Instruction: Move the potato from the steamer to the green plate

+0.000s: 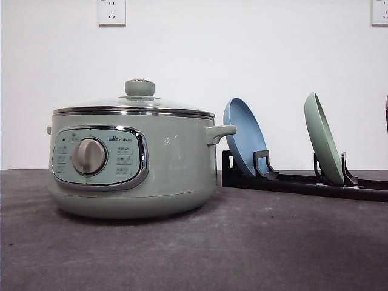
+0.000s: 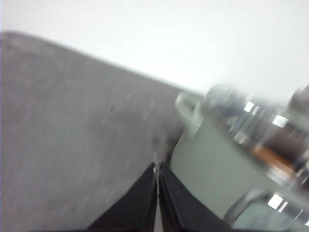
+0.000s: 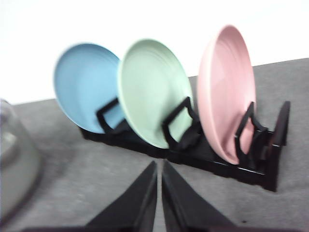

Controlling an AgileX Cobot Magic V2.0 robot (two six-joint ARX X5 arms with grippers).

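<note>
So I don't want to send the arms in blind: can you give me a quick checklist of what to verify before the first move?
1. Lid off the steamer: not ok, it sits on the rim.
2. Potato located: cannot tell; an orange-brown blur shows under the glass.
3. Green plate flat on the table: not ok, it stands in the black rack between the blue plate and the pink plate.
4. Left tool empty: ok, shut on nothing.
5. Right tool empty: ok, shut on nothing.
</note>
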